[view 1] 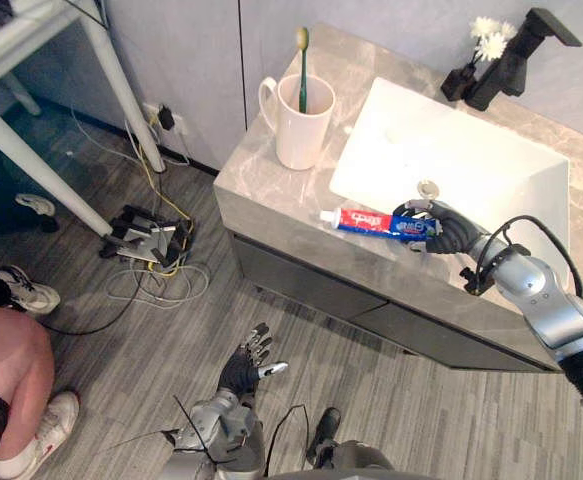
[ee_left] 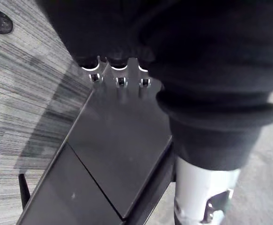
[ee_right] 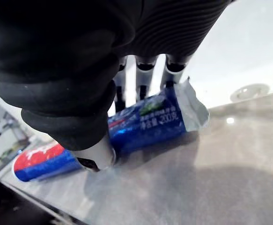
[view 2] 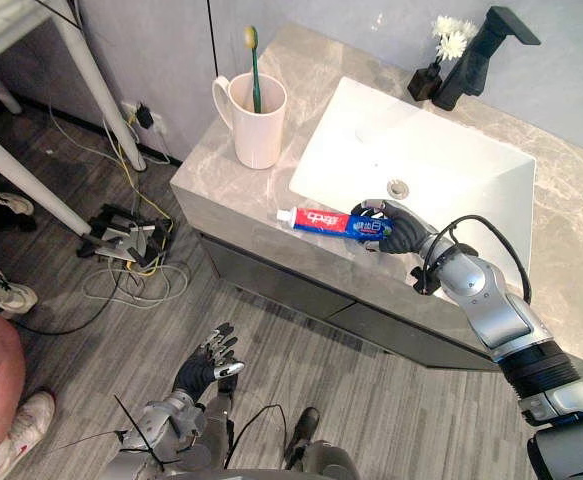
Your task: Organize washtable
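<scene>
A red and blue toothpaste tube (view 1: 364, 221) lies along the front edge of the grey marble counter (view 1: 261, 180), just in front of the white sink basin (view 1: 471, 160). My right hand (view 1: 441, 230) is shut on the tube's tail end. In the right wrist view its fingers (ee_right: 143, 70) curl over the tube (ee_right: 145, 124) and the thumb (ee_right: 96, 154) presses the near side. A white mug (view 1: 301, 125) holding a green toothbrush (view 1: 302, 70) stands at the counter's left end. My left hand (view 1: 246, 368) hangs low over the floor with relaxed, spread fingers, holding nothing.
A black faucet (view 1: 521, 50) and a small black vase of white flowers (view 1: 479, 45) stand behind the basin. On the floor at left lie a power strip with tangled cables (view 1: 151, 240), white table legs (view 1: 31, 170), and a person's legs and shoes (view 1: 16, 290).
</scene>
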Robot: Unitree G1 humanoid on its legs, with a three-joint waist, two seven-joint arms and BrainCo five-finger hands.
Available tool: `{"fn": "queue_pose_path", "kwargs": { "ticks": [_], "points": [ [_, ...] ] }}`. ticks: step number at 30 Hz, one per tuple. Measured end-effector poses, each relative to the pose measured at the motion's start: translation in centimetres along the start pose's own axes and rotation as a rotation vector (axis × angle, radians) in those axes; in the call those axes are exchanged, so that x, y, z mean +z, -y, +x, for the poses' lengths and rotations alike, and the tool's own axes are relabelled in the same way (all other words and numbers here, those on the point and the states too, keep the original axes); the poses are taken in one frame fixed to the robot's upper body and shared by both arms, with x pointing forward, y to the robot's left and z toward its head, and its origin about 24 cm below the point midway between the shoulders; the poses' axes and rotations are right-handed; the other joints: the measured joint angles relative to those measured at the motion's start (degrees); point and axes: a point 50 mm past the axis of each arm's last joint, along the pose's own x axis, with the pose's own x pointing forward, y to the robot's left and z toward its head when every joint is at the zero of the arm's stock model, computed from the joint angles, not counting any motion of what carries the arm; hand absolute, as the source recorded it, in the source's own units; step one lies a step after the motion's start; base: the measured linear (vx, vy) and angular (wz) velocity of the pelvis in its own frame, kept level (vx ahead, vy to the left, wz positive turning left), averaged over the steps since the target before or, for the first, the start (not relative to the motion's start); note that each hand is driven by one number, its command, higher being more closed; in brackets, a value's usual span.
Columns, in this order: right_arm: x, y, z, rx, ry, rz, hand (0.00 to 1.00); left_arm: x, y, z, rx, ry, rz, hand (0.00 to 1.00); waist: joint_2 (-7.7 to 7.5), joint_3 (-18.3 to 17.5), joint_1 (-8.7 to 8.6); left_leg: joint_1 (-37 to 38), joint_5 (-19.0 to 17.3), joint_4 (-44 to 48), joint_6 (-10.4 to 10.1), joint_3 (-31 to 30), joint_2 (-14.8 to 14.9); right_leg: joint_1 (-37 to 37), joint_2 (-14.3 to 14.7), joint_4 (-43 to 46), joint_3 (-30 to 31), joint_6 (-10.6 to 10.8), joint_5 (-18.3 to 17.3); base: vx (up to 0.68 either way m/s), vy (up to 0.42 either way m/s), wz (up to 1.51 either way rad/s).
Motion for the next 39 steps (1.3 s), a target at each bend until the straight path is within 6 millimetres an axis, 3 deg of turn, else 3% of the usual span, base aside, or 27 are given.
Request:
{"fn": "queue_pose_path", "kwargs": {
  "ticks": [4, 7, 9, 11, 15, 17, 21, 30, 39],
  "points": [
    [-0.2, -0.4, -0.1, 0.030, -0.010, 0.002, 1.00, 0.0, 0.2, 0.0, -0.018, -0.002, -0.002, 0.00, 0.10, -2.34, -0.23, 0.14, -0.01, 0.00, -0.02, 0.06, 0.04, 0.20, 0.05, -0.22, 0.04, 0.00, 0.01, 0.00, 0.000, 0.00],
    [-0.3, -0.4, -0.1, 0.045, -0.011, 0.005, 1.00, 1.1, 0.6, 0.1, -0.038, 0.049, -0.020, 0.00, 0.37, -2.97, -0.60, 1.12, 0.00, -0.02, -0.03, 0.03, -0.06, 1.23, 0.05, -0.20, -0.10, 0.01, 0.01, -0.01, 0.003, 0.01],
    [-0.3, 0.7, -0.2, -0.005, -0.008, 0.021, 1.00, 3.2, 1.0, 0.1, -0.058, 0.139, -0.063, 0.00, 1.29, -3.53, -1.24, 1.66, 0.00, -0.05, -0.04, 0.05, -0.19, 1.71, 0.09, -0.01, -0.15, 0.03, -0.01, -0.05, 0.013, 0.05],
    [0.6, 3.4, 0.0, -0.166, 0.044, 0.089, 1.00, 5.5, 1.3, -0.1, -0.076, 0.243, -0.110, 0.00, 3.05, -4.58, -1.85, 1.80, -0.22, -0.06, -0.31, 0.26, -0.46, 1.88, 0.00, -0.01, -0.26, 0.09, -0.03, -0.06, 0.032, 0.03],
    [2.5, 7.6, -0.5, -0.415, 0.153, 0.159, 1.00, 8.3, 1.4, -0.6, -0.082, 0.369, -0.154, 0.00, 5.36, -6.37, -2.30, 2.16, -0.18, -0.05, -0.29, 0.53, -0.63, 2.47, -0.03, -0.96, -0.18, 0.42, 0.37, -0.03, 0.026, -0.03],
    [2.9, 8.1, -0.5, -0.460, 0.184, 0.184, 1.00, 8.8, 1.4, -0.7, -0.087, 0.393, -0.154, 0.00, 5.53, -6.93, -2.80, 2.88, -0.18, -0.05, -0.28, 0.55, -0.73, 3.03, -0.04, -1.21, -0.18, 0.31, 0.61, 0.00, 0.000, 0.00],
    [4.2, 7.4, -0.3, -0.461, 0.248, 0.207, 1.00, 9.4, 2.5, -0.6, -0.140, 0.415, -0.182, 0.00, 5.85, -8.02, -3.15, 3.02, 0.02, -0.05, -0.02, 1.11, -0.68, 3.01, 0.11, -1.58, 0.08, 0.14, 0.98, 0.01, -0.002, -0.06],
    [4.2, 4.6, 0.6, -0.435, 0.269, 0.353, 1.00, 10.4, 6.0, 0.9, -0.282, 0.410, -0.190, 0.00, 6.41, -8.48, -3.46, 3.98, 0.03, -0.06, 0.00, 1.24, -0.78, 3.89, 0.04, -1.86, 0.15, 0.23, 1.02, 0.00, 0.000, -0.01],
    [6.7, 0.6, 0.8, -0.361, 0.379, 0.526, 1.00, 15.0, 6.8, 2.9, -0.321, 0.512, -0.100, 0.00, 6.96, -8.91, -4.79, 4.58, 0.07, -0.05, 0.02, 1.14, -0.85, 4.29, -0.06, -1.68, 0.50, 0.22, 1.04, 0.00, -0.001, -0.02]
  ]
}}
